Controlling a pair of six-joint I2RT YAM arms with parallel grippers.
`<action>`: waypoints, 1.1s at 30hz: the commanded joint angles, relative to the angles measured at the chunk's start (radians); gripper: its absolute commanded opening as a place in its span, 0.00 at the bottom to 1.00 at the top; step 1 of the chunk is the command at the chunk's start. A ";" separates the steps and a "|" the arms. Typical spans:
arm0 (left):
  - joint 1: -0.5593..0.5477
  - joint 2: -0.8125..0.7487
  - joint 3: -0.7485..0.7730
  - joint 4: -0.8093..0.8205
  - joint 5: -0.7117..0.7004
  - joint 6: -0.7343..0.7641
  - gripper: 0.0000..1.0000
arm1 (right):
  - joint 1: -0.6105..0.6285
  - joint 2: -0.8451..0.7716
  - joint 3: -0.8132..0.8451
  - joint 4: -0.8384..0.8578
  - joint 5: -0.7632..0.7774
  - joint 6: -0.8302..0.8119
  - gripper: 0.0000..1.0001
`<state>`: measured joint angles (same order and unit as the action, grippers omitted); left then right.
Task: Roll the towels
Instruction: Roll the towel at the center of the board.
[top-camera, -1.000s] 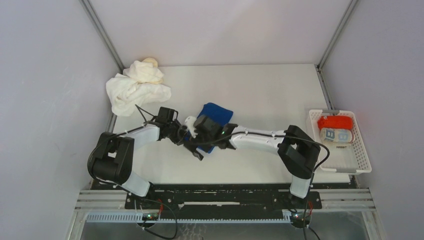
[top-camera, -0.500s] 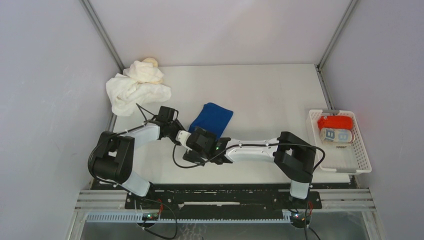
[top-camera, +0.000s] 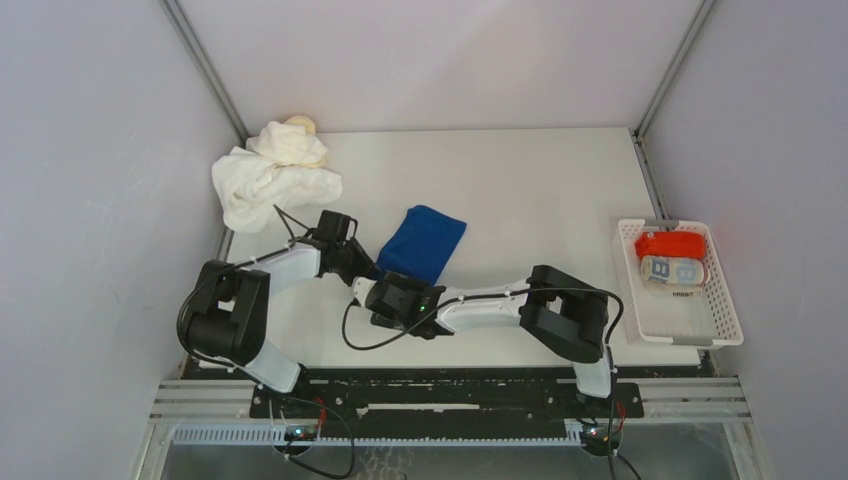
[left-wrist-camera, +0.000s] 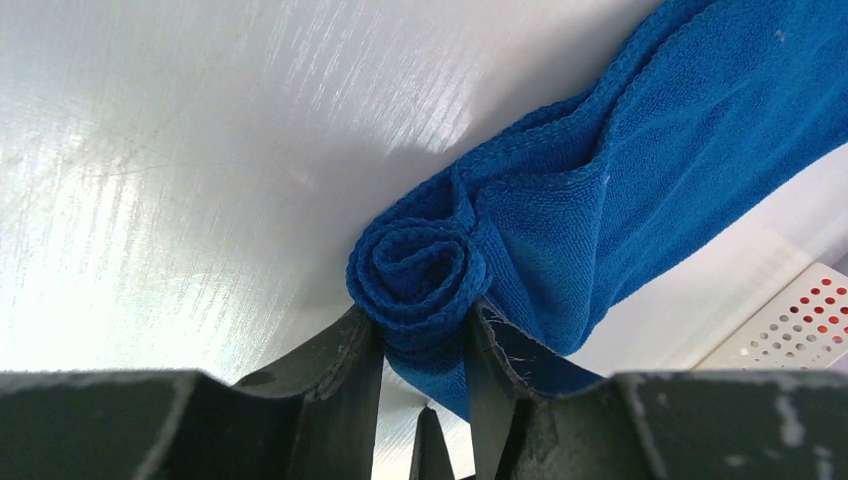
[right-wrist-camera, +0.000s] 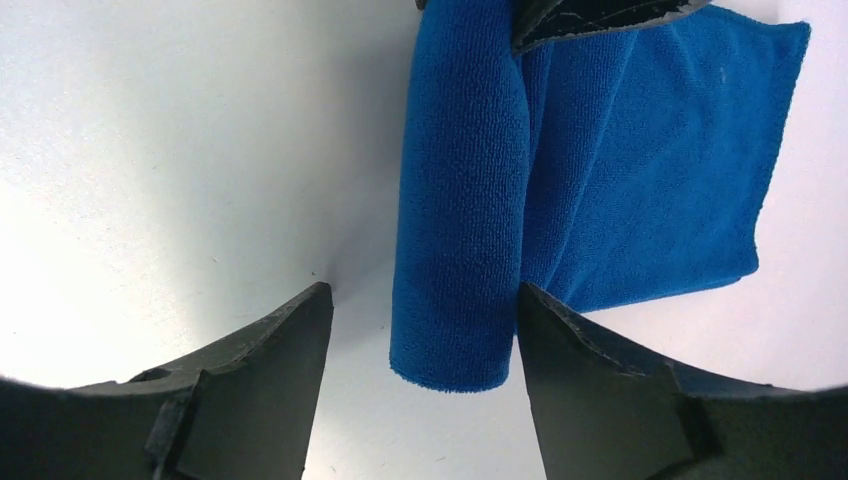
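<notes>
Rightward at the table (top-camera: 560, 180) edge, the basket (top-camera: 690, 315) held a red towel (top-camera: 672, 243) and a patterned towel (top-camera: 672, 270). Left of centre, the left gripper (left-wrist-camera: 422, 325) pinched the rolled end of the blue towel (top-camera: 425, 240), while the right gripper (right-wrist-camera: 422, 300) gaped wide, holding nothing.

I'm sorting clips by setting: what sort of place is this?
Likely a lab test booth, not a home: plain grey walls, a white table, two robot arms bolted at its edge.

Towel heap (top-camera: 272, 175) in the surface's (top-camera: 530, 180) far-left corner, half-rolled towel (top-camera: 425, 243) mid-surface, basket (top-camera: 727, 305) at the right edge, two rolled towels (top-camera: 672, 268) inside it.
</notes>
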<state>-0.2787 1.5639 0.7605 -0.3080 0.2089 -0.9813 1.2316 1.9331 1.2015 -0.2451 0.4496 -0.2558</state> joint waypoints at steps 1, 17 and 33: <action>-0.006 0.023 0.013 -0.072 -0.054 0.041 0.38 | 0.016 0.017 0.028 0.033 0.061 -0.027 0.65; -0.007 0.004 0.022 -0.089 -0.054 0.034 0.39 | 0.039 0.081 0.059 -0.030 0.086 -0.015 0.27; 0.046 -0.373 -0.069 -0.062 -0.092 -0.041 0.82 | -0.407 -0.018 0.047 -0.007 -1.108 0.328 0.18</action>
<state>-0.2356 1.2652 0.7372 -0.3794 0.1181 -1.0050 0.9459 1.9034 1.2465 -0.2832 -0.2157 -0.1043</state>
